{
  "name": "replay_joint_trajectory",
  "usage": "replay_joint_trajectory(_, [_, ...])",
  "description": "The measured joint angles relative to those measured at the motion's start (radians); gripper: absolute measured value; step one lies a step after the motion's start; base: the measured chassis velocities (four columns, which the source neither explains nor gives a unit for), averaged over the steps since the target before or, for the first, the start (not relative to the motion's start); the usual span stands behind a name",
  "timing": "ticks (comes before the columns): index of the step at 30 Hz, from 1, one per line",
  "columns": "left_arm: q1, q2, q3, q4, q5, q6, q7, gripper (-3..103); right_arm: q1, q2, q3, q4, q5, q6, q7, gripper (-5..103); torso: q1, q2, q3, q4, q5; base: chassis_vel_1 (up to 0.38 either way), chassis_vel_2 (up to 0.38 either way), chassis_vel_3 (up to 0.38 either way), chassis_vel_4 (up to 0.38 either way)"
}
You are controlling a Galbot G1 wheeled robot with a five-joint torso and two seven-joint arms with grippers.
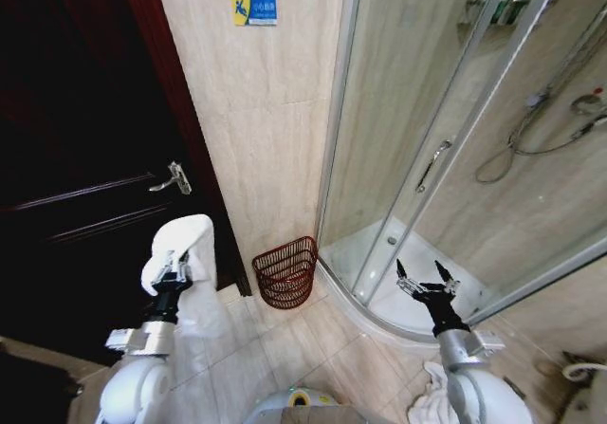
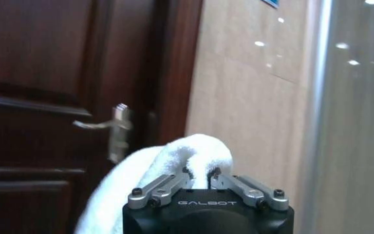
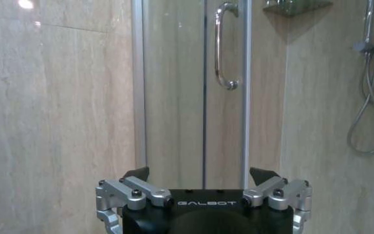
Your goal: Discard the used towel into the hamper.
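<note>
Bathroom tile floor [image 1: 313, 343] lies ahead of you, with the hamper [image 1: 285, 271] against the wall between the dark door [image 1: 85, 158] and the shower enclosure [image 1: 446, 158]. Your left gripper [image 1: 171, 274] is clenched on the white towel [image 1: 185, 248] — raised, left of the hamper. Your right gripper [image 1: 426, 280] hovers spread wide by the shower — nothing in it.

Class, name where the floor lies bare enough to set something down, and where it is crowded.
Bare tiles lie between the hamper and the robot's base, bordered by the dark door and the shower tray. Crowded: the wall corner holding the hamper, and a white cloth beside the right arm.
</note>
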Motion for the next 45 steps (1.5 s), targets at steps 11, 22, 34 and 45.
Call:
replay_joint_trajectory(11, [-0.243,0.086,0.207,0.097,0.022,0.122,-0.001,7,-0.006,0.001,-0.007,-0.011,0.003,-0.006,-0.012,100,0.000,0.000,0.000,-0.0001,0.0000,0.000,0.000,0.000,0.000])
replay_joint_trajectory(22, [-0.610,0.158,0.441,0.430,-0.059,0.041,0.056,7,-0.006,0.020,-0.002,-0.035,0.001,-0.003,-0.043,100,0.000,0.000,0.000,0.0002,0.0000,0.000,0.000,0.000,0.000])
replay_joint_trajectory(34, [-1.031,0.001,0.638,1.094,0.021,-0.247,0.114,7,-0.038,0.027,0.013,-0.032,-0.013,0.015,-0.060,100,0.000,0.000,0.000,0.0001,0.0002,0.000,0.000,0.000,0.000])
replay_joint_trajectory(45, [-1.144,-0.106,0.637,1.331,0.065,-0.335,0.105,7,-0.033,0.027,-0.003,-0.077,-0.024,0.045,-0.082,100,0.000,0.000,0.000,0.0001,0.0003,0.000,0.000,0.000,0.000])
